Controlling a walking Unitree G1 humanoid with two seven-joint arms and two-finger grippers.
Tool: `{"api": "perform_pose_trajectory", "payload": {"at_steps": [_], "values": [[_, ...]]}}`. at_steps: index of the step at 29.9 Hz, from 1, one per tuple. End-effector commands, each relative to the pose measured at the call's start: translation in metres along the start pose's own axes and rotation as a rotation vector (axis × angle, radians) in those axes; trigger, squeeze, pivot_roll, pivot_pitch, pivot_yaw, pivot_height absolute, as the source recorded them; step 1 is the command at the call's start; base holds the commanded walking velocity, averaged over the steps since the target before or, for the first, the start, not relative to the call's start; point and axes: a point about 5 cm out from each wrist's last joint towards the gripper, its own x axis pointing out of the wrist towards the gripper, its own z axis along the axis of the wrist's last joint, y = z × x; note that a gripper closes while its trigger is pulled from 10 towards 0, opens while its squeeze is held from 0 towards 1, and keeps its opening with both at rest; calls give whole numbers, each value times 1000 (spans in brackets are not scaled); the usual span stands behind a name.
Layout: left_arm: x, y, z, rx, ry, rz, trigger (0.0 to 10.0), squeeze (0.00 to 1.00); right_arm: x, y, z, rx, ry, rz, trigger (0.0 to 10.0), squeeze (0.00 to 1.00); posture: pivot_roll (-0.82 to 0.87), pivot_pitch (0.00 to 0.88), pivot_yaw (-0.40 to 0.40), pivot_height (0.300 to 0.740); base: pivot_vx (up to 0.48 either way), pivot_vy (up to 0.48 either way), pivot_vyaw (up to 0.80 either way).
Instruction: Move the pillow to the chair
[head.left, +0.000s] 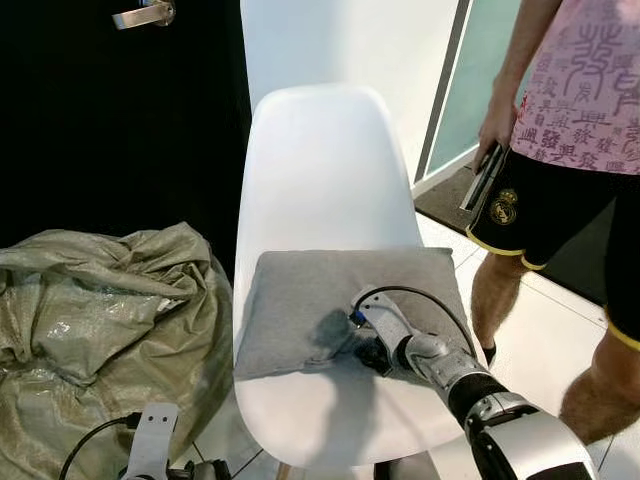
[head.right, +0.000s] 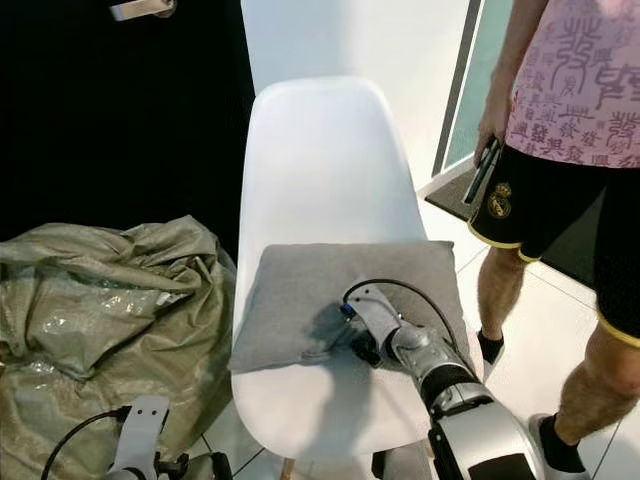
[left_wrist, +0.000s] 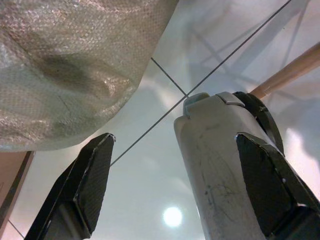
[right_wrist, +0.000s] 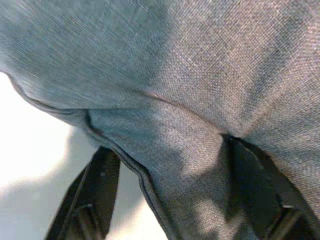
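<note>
Grey square pillow (head.left: 335, 300) lies flat on white chair (head.left: 320, 170) seat.

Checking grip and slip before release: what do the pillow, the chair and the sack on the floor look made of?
Pillow: grey woven fabric, matte; weave and seam show at the right gripper. Chair: smooth white, probably moulded plastic, slight sheen. Sack: likely woven plastic, crinkled, shiny.

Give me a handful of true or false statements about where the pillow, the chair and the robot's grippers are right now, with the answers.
1. The grey pillow lies on the seat of the white chair. True.
2. The right gripper is at the pillow's front edge, fingers on either side of the fabric. True.
3. The left gripper holds the pillow. False: it hangs open near the floor, beside the woven sack.
4. The person stands to the robot's left. False: to the right of the chair.
5. The sack lies on the chair. False: on the floor, left of it.
</note>
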Motion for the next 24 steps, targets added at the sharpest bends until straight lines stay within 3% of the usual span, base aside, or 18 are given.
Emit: {"api": "perform_pose_trajectory", "payload": {"at_steps": [1, 2, 4, 7, 14, 15, 16, 17, 19, 20, 24], "values": [[-1, 3, -6, 10, 25, 3, 10000, 0, -1, -2, 9, 16, -40, 22, 10000, 1000, -68, 102, -25, 551, 0, 0, 0], [-1, 2, -6, 9, 25, 3, 10000, 0, -3, -2, 8, 11, -42, 88, 10000, 1000, -74, 101, -25, 551, 0, 0, 0], [-1, 2, -6, 9, 25, 3, 10000, 0, -3, -2, 8, 11, -42, 88, 10000, 1000, -74, 101, -25, 551, 0, 0, 0], [0, 1, -4, 2, 26, 2, 10000, 0, -14, -5, 6, -11, -57, 294, 10000, 1000, -80, 97, -28, 551, 0, 0, 0], [0, 0, -2, 1, 26, 2, 10000, 0, -21, -6, 13, 46, -161, 396, 10000, 1000, -84, 89, -34, 551, 0, 0, 0], [0, 0, -2, 0, 26, 3, 10000, 0, -22, -8, 21, 106, -227, 400, 10000, 216, -84, 89, -34, 551, 0, 0, 0], [0, 0, -2, -3, 28, 5, 10000, 0, -26, -15, 38, 250, -380, 384, 10000, 0, -89, 85, -34, 551, 0, 0, 0], [0, 0, -2, -3, 28, 5, 10000, 0, -26, -15, 38, 250, -380, 384, 10000, 0, -89, 85, -34, 551, 0, 0, 0], [1, 0, -1, -4, 29, 5, 10000, 0, -29, -21, 49, 382, -487, 378, 10000, 0, -91, 83, -35, 561, 0, 0, 0], [1, 0, -1, -4, 29, 5, 10000, 0, -29, -21, 49, 382, -487, 378, 10000, 0, -91, 83, -35, 561, 0, 0, 0], [1, 0, 1, -13, 24, 11, 10000, 0, -26, -19, 39, 538, -528, 354, 10000, 0, -84, 76, -41, 581, 0, 0, 0]]}}
